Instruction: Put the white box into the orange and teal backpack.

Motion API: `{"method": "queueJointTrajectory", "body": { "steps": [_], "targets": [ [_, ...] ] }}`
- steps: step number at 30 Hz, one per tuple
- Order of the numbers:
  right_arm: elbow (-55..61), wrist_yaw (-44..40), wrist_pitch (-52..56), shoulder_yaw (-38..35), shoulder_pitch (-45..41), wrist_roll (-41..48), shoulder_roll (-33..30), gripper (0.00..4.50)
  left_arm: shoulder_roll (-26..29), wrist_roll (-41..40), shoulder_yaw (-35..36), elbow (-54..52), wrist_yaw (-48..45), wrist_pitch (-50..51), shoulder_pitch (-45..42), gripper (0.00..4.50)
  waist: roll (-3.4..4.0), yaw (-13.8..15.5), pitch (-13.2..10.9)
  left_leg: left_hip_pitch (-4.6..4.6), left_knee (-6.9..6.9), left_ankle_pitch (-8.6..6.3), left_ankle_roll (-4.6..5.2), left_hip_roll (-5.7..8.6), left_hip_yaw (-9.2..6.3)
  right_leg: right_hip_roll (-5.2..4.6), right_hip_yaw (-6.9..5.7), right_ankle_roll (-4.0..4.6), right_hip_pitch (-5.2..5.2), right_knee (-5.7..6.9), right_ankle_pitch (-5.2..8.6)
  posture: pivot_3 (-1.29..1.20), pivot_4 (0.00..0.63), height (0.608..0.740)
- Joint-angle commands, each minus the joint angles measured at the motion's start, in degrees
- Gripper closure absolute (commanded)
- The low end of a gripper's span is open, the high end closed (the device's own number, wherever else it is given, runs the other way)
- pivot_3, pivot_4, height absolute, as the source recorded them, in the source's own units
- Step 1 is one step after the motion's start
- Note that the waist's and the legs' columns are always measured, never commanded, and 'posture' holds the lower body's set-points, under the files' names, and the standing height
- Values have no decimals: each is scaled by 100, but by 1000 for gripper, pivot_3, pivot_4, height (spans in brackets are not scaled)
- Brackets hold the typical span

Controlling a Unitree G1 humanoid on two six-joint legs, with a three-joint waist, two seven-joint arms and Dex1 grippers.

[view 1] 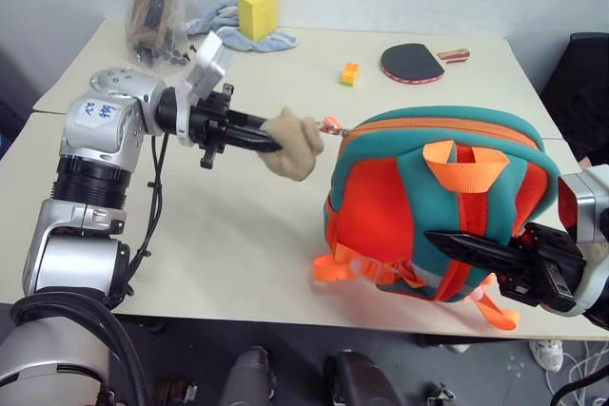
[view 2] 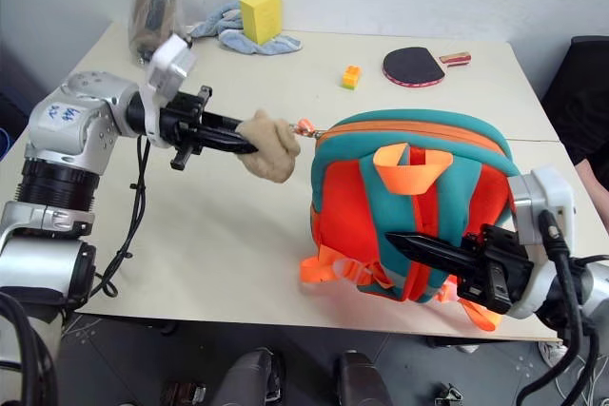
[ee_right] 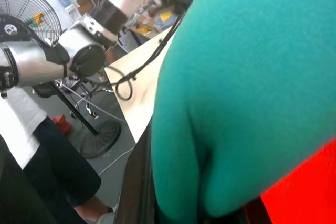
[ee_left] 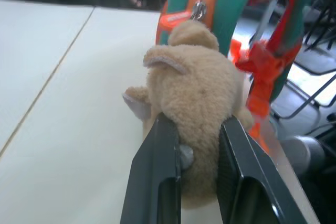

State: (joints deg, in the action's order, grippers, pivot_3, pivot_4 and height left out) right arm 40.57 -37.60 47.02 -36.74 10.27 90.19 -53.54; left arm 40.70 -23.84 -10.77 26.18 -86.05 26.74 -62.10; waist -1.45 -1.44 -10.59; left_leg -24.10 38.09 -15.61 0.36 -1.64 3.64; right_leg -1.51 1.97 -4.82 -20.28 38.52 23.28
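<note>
on the table [view 1: 238, 263] | left gripper [view 1: 276, 144] jaws pinch tan plush toy [view 1: 293, 145] | right gripper [view 1: 447, 241] jaws clamped on orange and teal backpack [view 1: 419, 197]

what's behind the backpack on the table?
Beyond the orange and teal backpack on the table: a table tennis paddle and a small orange-and-green block. Further off, a yellow block on a blue cloth. Whatever lies directly behind the pack is covered.
</note>
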Motion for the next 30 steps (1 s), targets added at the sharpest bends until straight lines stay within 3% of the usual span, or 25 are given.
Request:
{"method": "queueJointTrajectory", "body": {
  "steps": [1,9,18,20,21,26,30],
  "targets": [
    [-16,-55,-244,-360,10,125,95,4500,227,283,-209,-294,-542,-268,450,3990,0,-4,0,0,0,-1,1,0,0,-1,1,0,0,1,0,0,150,740],
    [77,-96,-437,-7,-164,-625,98,4500,-841,1036,-754,-1123,831,-1133,1709,3990,0,38,0,-2,9,-3,7,2,-4,-2,-3,0,4,2,0,0,150,740],
    [95,-150,-513,183,-52,-1482,75,4500,-809,1104,-636,-1481,1141,-556,2194,3990,3,66,2,4,7,-3,9,1,-5,0,-3,0,9,7,0,0,150,740],
    [10,-232,-475,183,94,-1665,46,3811,-755,927,-463,-1517,1123,-279,2158,4003,3,76,2,4,7,-3,8,1,-5,0,-3,0,9,7,0,0,150,740],
    [-58,-351,-439,110,216,-1716,20,3520,-712,807,-360,-1549,1075,-117,2131,3325,3,83,2,4,7,-3,8,1,-5,0,-3,0,8,7,0,0,150,740],
    [-341,-1370,-151,-1243,1282,-1796,-105,1776,31,282,155,-1870,460,248,2186,1713,4,87,2,0,-2,-2,6,0,-3,3,-4,0,2,8,0,0,150,740],
    [-1084,-2463,134,-2737,2124,-2096,-276,389,956,-417,805,-2116,-202,921,2272,445,4,84,2,8,-9,-4,9,0,-3,3,-3,1,10,-4,0,0,150,740]
  ]
}}
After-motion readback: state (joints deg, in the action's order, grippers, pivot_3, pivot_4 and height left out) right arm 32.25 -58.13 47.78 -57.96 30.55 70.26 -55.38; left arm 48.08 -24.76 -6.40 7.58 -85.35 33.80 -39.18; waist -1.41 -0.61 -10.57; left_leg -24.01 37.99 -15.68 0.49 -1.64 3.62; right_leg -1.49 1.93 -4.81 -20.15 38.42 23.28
